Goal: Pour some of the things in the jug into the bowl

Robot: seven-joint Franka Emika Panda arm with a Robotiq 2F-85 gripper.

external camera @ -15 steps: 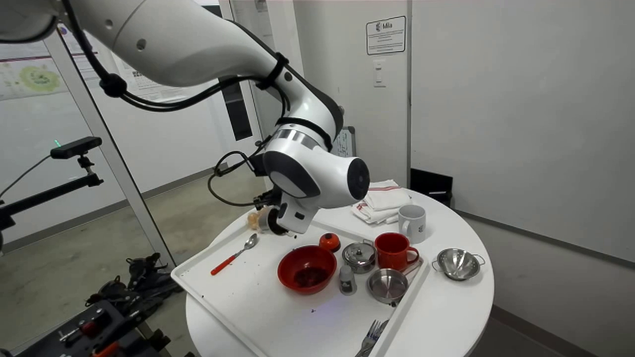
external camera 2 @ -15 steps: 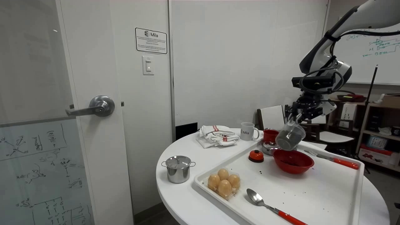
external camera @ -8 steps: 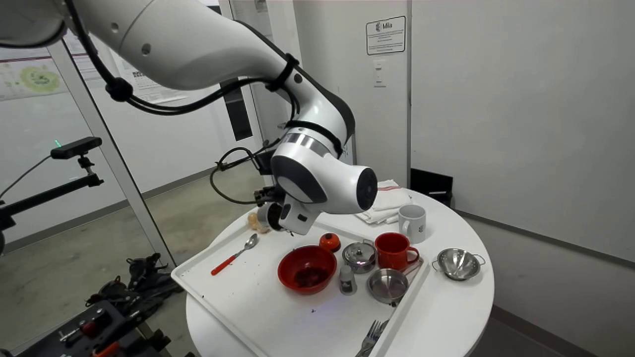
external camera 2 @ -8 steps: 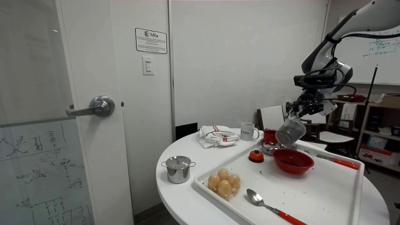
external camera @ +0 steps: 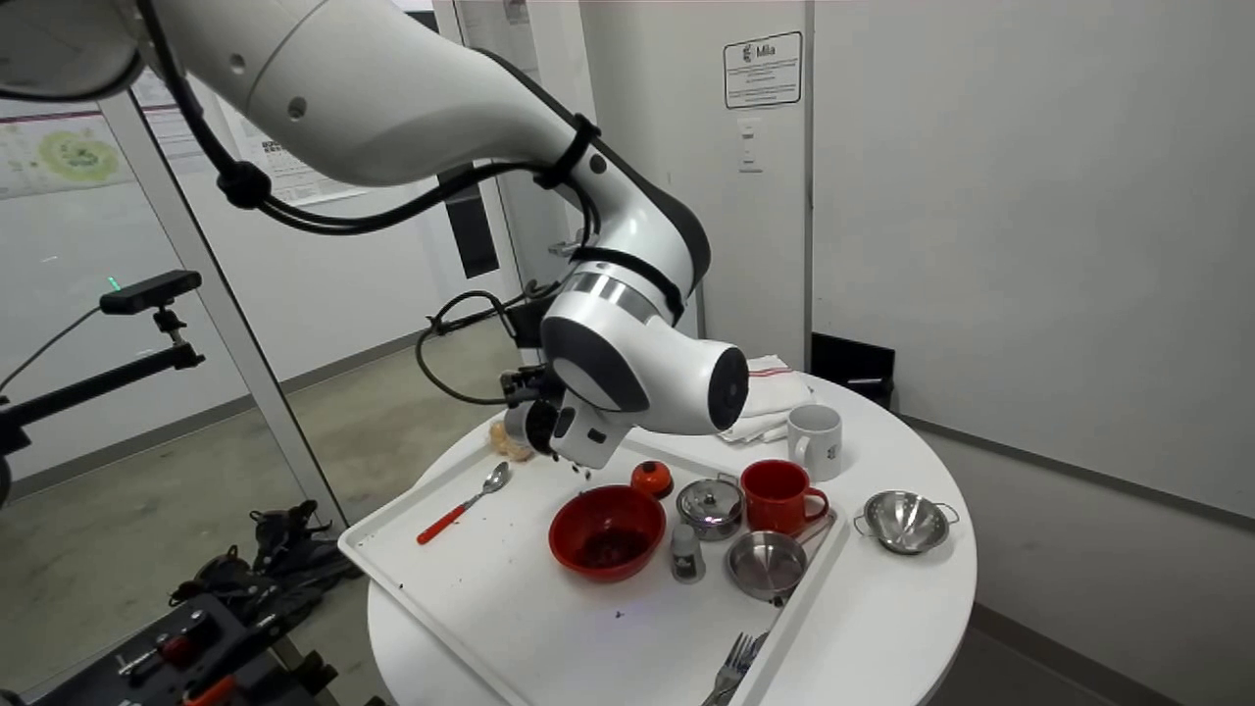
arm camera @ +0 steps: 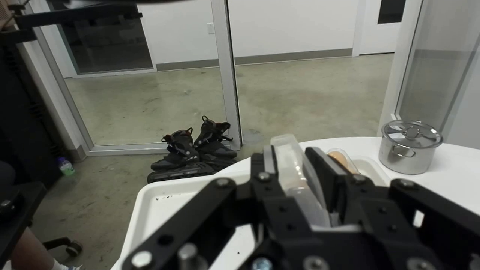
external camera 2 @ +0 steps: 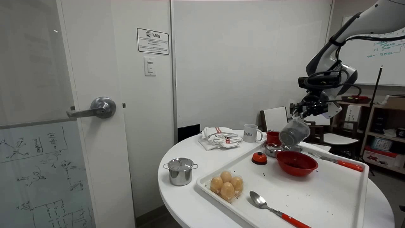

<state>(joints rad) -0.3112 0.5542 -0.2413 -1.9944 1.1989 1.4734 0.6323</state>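
Observation:
The jug is a clear, whitish plastic measuring cup (external camera 2: 294, 133). My gripper (external camera 2: 299, 116) is shut on its handle and holds it in the air, tilted steeply mouth-down, just above the red bowl (external camera 2: 297, 171). In an exterior view the jug (external camera: 520, 424) is partly hidden by the wrist, and small dark bits (external camera: 580, 473) are in the air between it and the bowl (external camera: 635, 506). Dark bits lie in the bowl's bottom. In the wrist view the translucent handle (arm camera: 290, 168) stands between the fingers (arm camera: 292, 155). How much is left in the jug is unclear.
The white tray (external camera 2: 362, 196) also holds eggs (external camera 2: 226, 186), a spoon (external camera 2: 258, 200), a red-black bell (external camera 2: 259, 158), a lidded steel pot (external camera: 711, 505), a shaker (external camera: 685, 557), a red mug (external camera: 775, 497) and a steel pan (external camera: 767, 565). A steel pot (external camera 2: 180, 172) stands outside it.
The jug has risen slightly and tipped further. In an exterior view the arm has shifted right and slightly down. More dark bits show in the air under the jug's mouth.

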